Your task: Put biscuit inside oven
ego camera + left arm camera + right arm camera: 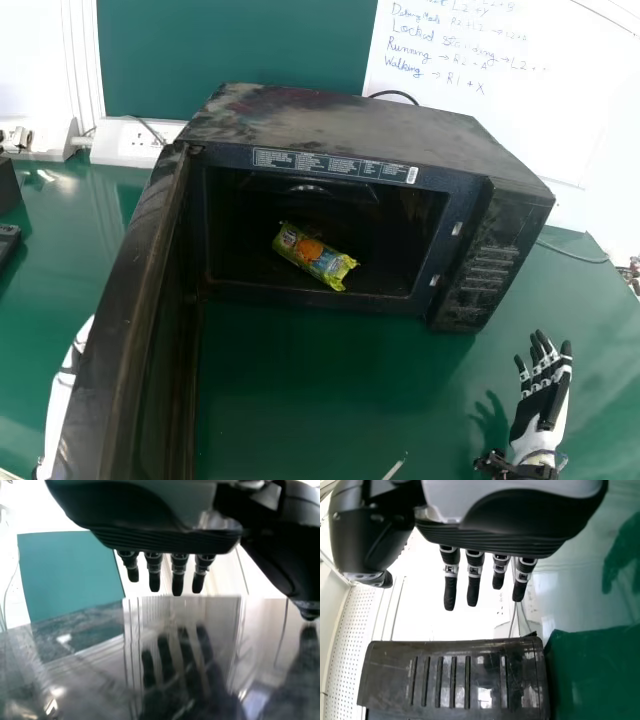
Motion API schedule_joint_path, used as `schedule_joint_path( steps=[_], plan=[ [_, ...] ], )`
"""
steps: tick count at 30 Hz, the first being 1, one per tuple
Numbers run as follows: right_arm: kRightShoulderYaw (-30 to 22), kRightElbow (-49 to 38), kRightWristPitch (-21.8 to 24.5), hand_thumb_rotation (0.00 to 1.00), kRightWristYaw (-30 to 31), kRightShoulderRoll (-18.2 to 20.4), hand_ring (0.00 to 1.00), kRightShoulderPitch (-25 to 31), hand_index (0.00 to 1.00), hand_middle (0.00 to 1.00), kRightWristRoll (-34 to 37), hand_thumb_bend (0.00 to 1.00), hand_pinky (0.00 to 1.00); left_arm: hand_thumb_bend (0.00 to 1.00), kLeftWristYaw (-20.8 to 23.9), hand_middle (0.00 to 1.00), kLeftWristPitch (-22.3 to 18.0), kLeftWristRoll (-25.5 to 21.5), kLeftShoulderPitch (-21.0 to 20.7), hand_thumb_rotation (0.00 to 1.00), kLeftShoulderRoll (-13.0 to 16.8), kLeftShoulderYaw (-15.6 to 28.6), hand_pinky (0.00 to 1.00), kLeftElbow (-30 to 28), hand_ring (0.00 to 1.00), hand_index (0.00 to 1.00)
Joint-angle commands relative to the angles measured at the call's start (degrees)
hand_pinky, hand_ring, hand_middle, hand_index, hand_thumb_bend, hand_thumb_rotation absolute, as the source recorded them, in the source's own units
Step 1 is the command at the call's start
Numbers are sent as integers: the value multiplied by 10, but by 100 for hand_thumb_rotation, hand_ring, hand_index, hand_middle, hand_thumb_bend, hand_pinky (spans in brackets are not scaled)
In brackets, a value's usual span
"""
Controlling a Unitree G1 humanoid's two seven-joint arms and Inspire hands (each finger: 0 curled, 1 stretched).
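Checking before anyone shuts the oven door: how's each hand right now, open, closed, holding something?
Left hand: open, fingers straight, nothing held.
Right hand: open, fingers extended, empty.

- The oven's [330, 120] top looks like painted metal, dull and smudged.
- The oven door [125, 320], at the left, has a scuffed edge and a glossy, mirror-like surface.
- The control panel [485, 265], on the oven's right, looks like shiny plastic with raised ribs.
- The biscuit packet [315, 257] has a crinkled, shiny plastic-like wrapper.
- The counter [330, 390] is smooth with a soft sheen.
- The right hand [540, 410] pairs smooth white and black plastic-like parts.
- The far board [500, 110] is smooth and white.
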Motion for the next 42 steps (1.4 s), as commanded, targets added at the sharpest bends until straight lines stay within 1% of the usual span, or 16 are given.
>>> schedule_joint_path(
  steps=[1, 4, 7, 11, 13, 16, 18, 20, 22, 26, 28, 30, 35, 39, 42],
  plan=[
    [-7, 6, -7, 43, 5, 6, 90, -6, 82, 89, 13, 70, 91, 78, 7, 100, -3, 38, -8, 85, -6, 27, 100, 2, 100, 100],
    [-11, 6, -2, 43, 6, 10, 91, -10, 84, 90, 28, 70, 93, 79, 12, 100, -11, 93, -16, 88, -17, 73, 100, -14, 100, 100],
    [-11, 4, 3, 44, 0, 11, 91, -12, 84, 90, 29, 71, 92, 79, 23, 100, -8, 137, -22, 87, -28, 98, 100, -34, 100, 100],
    [-14, 4, 11, 43, -4, 12, 92, -14, 86, 91, 37, 75, 95, 77, 42, 100, 16, 227, -19, 88, -63, 147, 100, -102, 100, 99],
    [-15, 7, 11, 43, -3, 12, 93, -15, 85, 91, 41, 76, 96, 76, 57, 99, 36, 261, -12, 90, -71, 149, 100, -138, 100, 98],
    [-17, 7, 14, 41, -3, 14, 93, -16, 84, 89, 45, 77, 96, 74, 91, 98, 54, 306, -5, 88, -75, 149, 100, -179, 99, 95],
    [-16, 7, 15, 41, -4, 14, 92, -16, 83, 90, 44, 76, 95, 74, 119, 97, 61, 343, -6, 88, -76, 154, 99, -204, 98, 94],
    [-15, 8, 15, 41, -6, 14, 92, -16, 83, 89, 42, 76, 95, 74, 152, 96, 68, 376, -5, 89, -74, 154, 96, -223, 96, 93],
    [-15, 6, 15, 41, -7, 14, 92, -17, 82, 89, 43, 76, 95, 76, 185, 95, 86, 406, 1, 88, -72, 146, 94, -242, 94, 92],
    [-16, 6, 15, 40, -6, 15, 93, -17, 84, 90, 46, 76, 95, 80, 244, 95, 124, 459, 17, 87, -50, 119, 93, -276, 93, 92],
    [-15, 8, 14, 41, -8, 14, 93, -17, 85, 90, 41, 75, 95, 80, 286, 94, 140, 497, 18, 87, -32, 106, 91, -291, 92, 92],
    [-16, 9, 14, 42, -10, 15, 92, -18, 84, 88, 40, 76, 94, 80, 316, 94, 160, 521, 21, 86, -12, 86, 90, -306, 91, 92],
    [-17, 11, 14, 41, -8, 15, 93, -18, 85, 90, 45, 74, 97, 85, 374, 91, 217, 546, 28, 83, 40, 24, 85, -335, 87, 89],
    [-17, 11, 15, 41, -10, 15, 92, -19, 84, 89, 46, 74, 95, 87, 419, 90, 259, 559, 32, 85, 78, -25, 88, -343, 86, 89],
    [-17, 10, 16, 41, -12, 14, 93, -19, 85, 89, 44, 73, 98, 88, 436, 91, 294, 560, 37, 84, 104, -57, 88, -355, 86, 89]
  ],
)
